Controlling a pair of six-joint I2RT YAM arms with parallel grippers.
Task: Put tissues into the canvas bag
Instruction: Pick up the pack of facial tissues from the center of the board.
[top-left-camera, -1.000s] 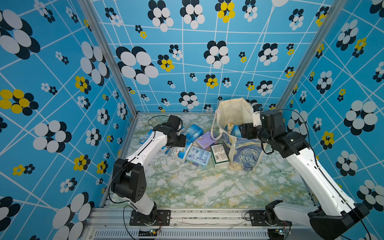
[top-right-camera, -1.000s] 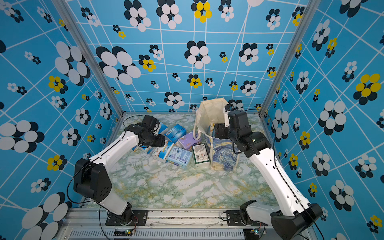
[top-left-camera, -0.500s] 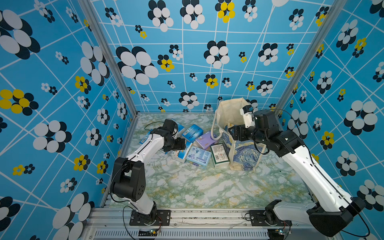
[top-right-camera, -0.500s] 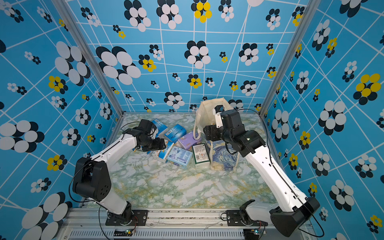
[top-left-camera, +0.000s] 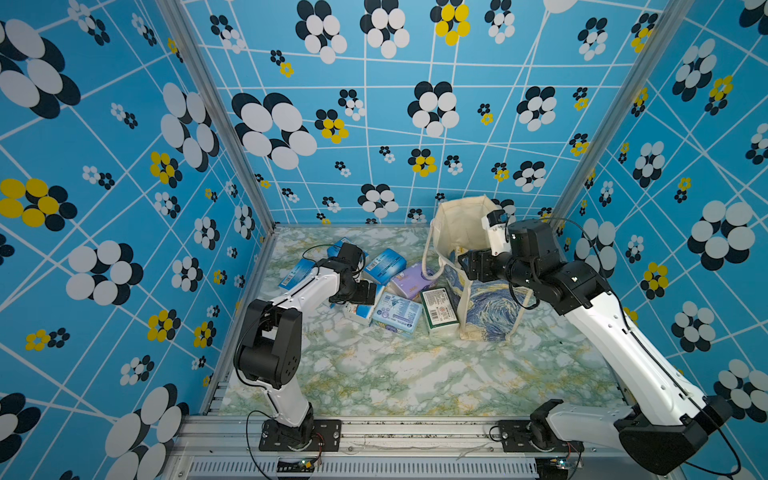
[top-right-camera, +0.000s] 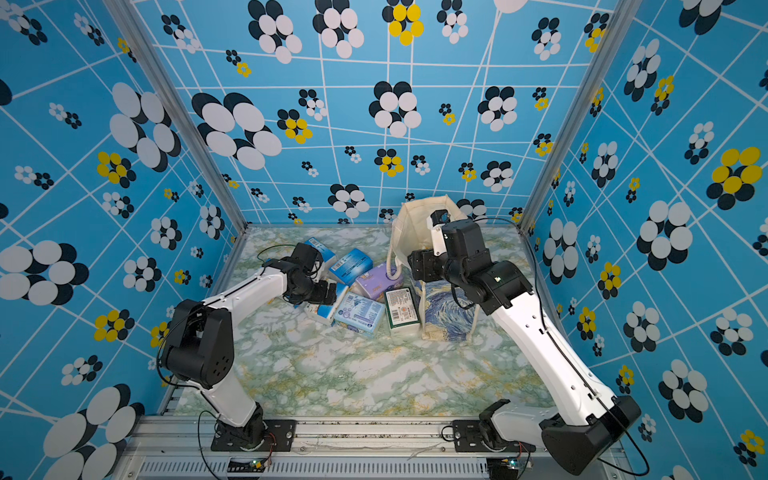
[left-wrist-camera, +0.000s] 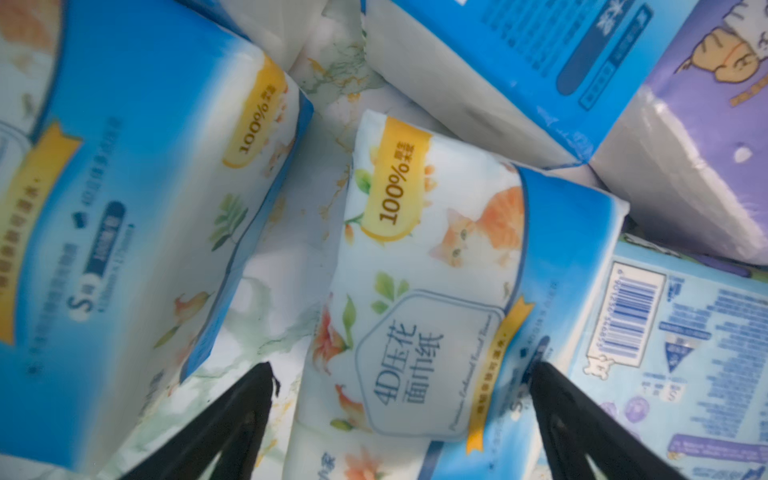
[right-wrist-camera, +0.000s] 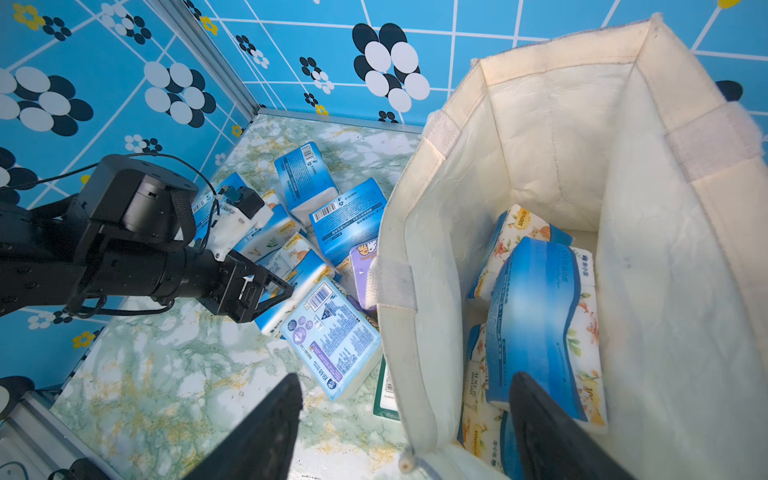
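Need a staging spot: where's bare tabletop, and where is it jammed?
Free: the wide marble table between the front rail and the tissue packs; a narrow strip behind the packs along the back wall. Crowded: packs bunched up against the canvas bag.

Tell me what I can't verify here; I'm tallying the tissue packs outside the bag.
1. Inside the canvas bag: in both top views the right arm and the bag's wall hide most of it; in the right wrist view the top blue pack covers those beneath, so no count.
2. Pile under the left gripper: partly covered in both top views.
3. Left wrist view: outer packs cut off by the edges, fine print blurred.
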